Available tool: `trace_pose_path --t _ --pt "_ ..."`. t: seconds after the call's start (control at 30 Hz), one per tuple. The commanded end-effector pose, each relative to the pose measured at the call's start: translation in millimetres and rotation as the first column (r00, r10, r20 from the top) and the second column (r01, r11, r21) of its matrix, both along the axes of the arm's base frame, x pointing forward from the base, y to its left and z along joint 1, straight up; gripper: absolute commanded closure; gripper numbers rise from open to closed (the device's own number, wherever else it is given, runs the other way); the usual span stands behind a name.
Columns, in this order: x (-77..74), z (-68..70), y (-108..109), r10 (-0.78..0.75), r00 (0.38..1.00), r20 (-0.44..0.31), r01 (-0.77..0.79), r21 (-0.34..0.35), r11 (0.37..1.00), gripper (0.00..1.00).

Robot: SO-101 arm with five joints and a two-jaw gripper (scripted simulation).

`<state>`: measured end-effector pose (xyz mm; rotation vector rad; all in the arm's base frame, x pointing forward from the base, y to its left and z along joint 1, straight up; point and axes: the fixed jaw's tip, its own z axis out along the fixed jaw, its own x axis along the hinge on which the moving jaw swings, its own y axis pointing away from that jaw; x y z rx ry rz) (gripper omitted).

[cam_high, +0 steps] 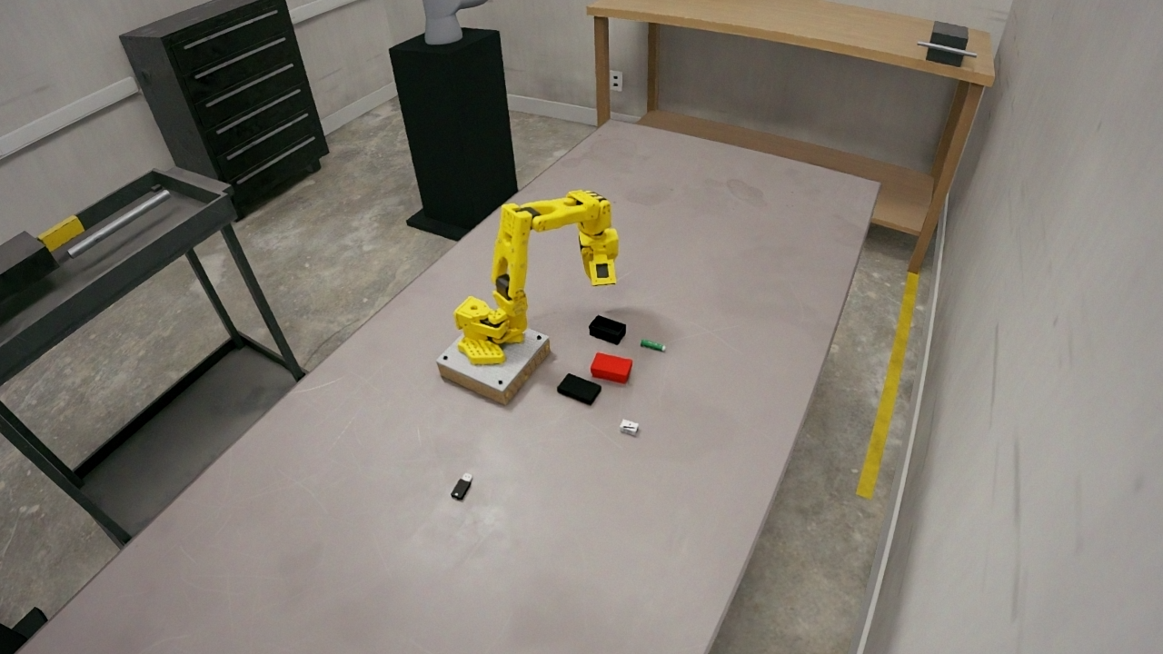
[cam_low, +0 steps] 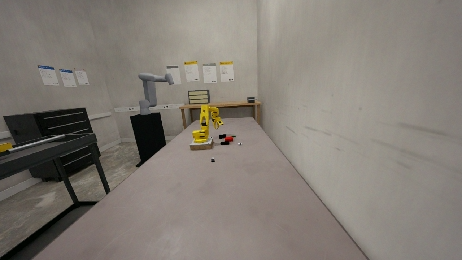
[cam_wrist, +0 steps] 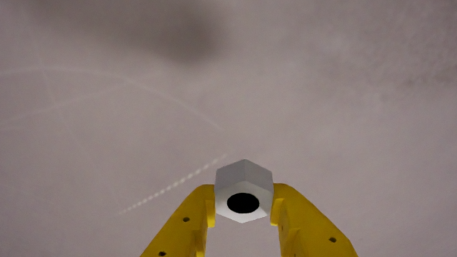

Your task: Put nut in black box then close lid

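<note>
My yellow gripper [cam_high: 602, 280] [cam_low: 220, 123] [cam_wrist: 243, 200] is shut on the white hexagonal nut [cam_wrist: 243, 175], which sits between the fingertips with its dark hole facing the wrist camera. The gripper hangs well above the table, a little beyond the open black box [cam_high: 607, 328] [cam_low: 222, 136]. A flat black piece, which looks like the lid [cam_high: 579, 388] [cam_low: 224, 142], lies nearer the front beside the arm's base. In the wrist view only bare table top shows under the nut; the box is out of that view.
A red box [cam_high: 611, 366] [cam_low: 229, 140] lies between the black box and the lid. A small green cylinder [cam_high: 651, 344] lies right of the black box. A small white item [cam_high: 628, 426] [cam_low: 239, 143] and a black USB stick [cam_high: 461, 486] [cam_low: 212, 159] lie further forward.
</note>
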<state>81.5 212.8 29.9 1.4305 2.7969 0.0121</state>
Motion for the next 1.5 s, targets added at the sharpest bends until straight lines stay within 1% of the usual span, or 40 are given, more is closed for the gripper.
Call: trace_pose_path --t 0.0,1.17,1.47 --pt "-2.7 -2.3 -1.1 0.012 1.0 -0.003 -0.012 -0.007 1.0 0.93" --pt "-3.4 -3.6 -3.0 0.012 1.0 -0.003 -0.012 -0.007 1.0 0.93" --pt "-2.9 -3.6 -3.4 -0.009 1.0 -0.003 0.009 -0.007 1.0 0.93"
